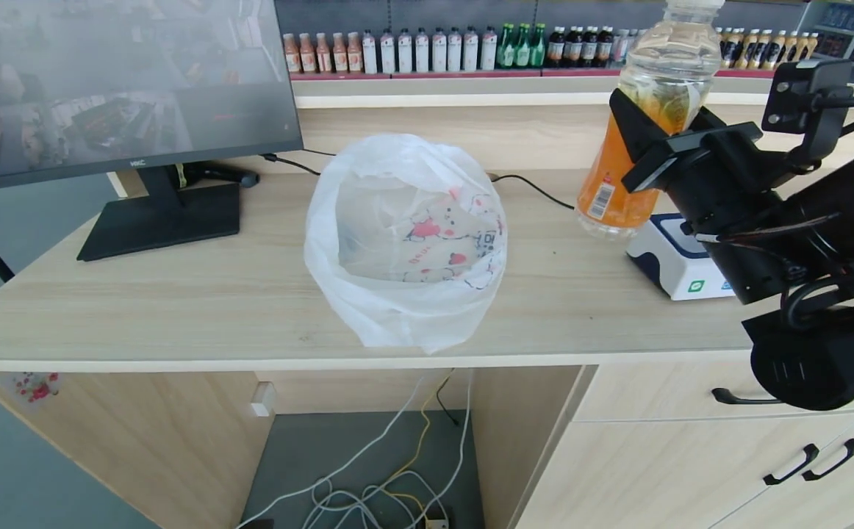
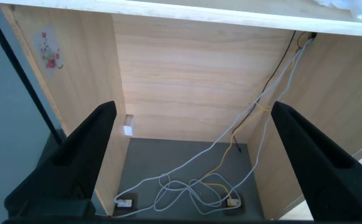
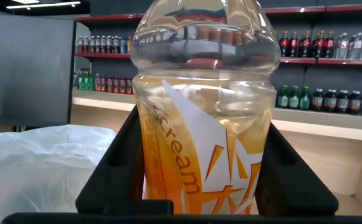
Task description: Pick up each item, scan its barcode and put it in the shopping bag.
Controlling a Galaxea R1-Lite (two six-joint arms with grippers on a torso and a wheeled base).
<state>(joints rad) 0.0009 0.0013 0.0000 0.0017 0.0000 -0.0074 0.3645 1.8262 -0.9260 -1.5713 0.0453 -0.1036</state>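
Note:
My right gripper (image 1: 655,139) is shut on a clear bottle of orange drink (image 1: 644,125), held nearly upright above the counter's right side, its barcode label facing left. The bottle's base hangs just over the white and blue scanner (image 1: 673,268). In the right wrist view the bottle (image 3: 202,118) sits between both black fingers (image 3: 112,168). A white plastic shopping bag (image 1: 405,239) stands open at the counter's middle, left of the bottle. My left gripper (image 2: 193,162) is open below the counter, facing the recess with cables.
A monitor (image 1: 122,81) on a black stand occupies the counter's back left. A black cable (image 1: 537,189) runs behind the bag. Shelves of bottles (image 1: 471,48) line the back wall. Drawers with black handles (image 1: 813,459) sit under the counter at right.

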